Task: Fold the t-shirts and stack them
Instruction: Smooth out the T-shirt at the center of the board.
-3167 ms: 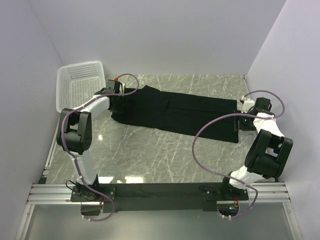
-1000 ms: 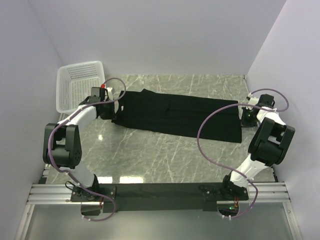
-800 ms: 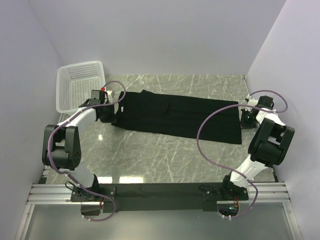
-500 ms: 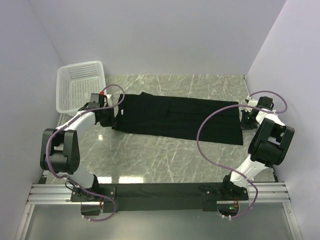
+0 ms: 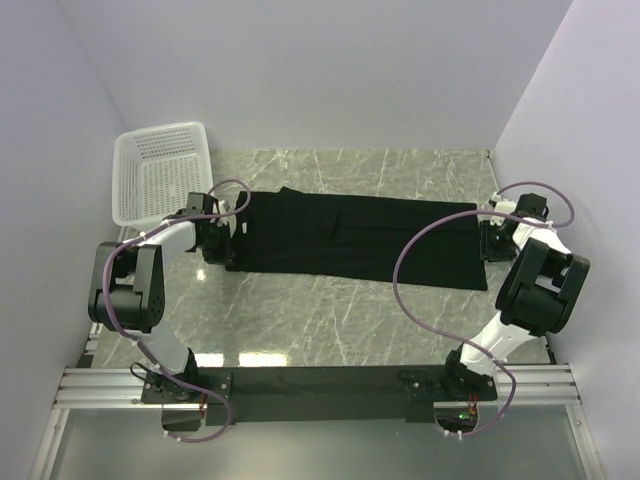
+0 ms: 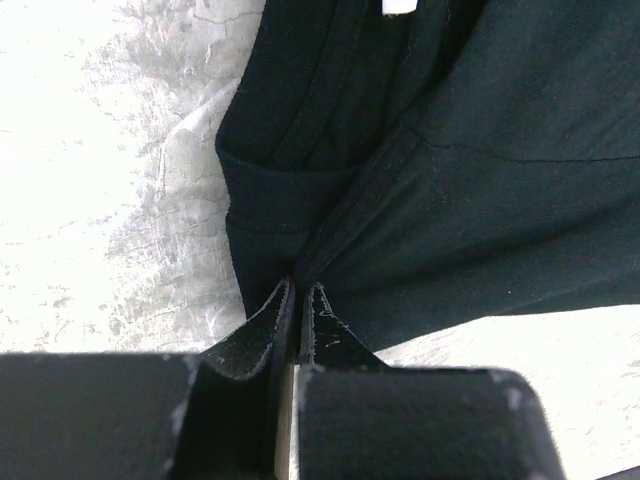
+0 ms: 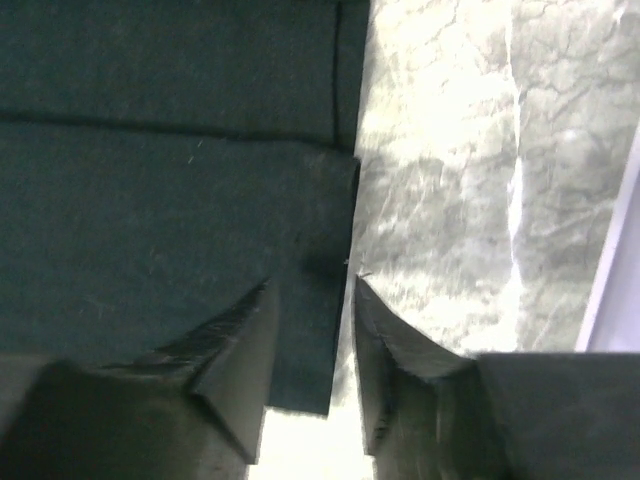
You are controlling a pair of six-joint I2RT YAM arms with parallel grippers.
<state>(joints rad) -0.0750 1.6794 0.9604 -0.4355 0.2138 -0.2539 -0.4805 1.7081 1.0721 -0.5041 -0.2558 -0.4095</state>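
Marble table (image 5: pixel 330 310): black t-shirt (image 5: pixel 360 235), white basket (image 5: pixel 160 175)

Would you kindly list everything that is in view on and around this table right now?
t-shirt: one, black, folded into a long strip, lying flat across the far half of the table.
basket: one, white mesh, far left corner, apart from the t-shirt.
table: one, grey-green marble pattern, under everything.
cables: two, purple, looping above the table at left and right.
left tool: one, black, shut on the t-shirt's left end.
right tool: one, black, open, jaws either side of the t-shirt's right edge.
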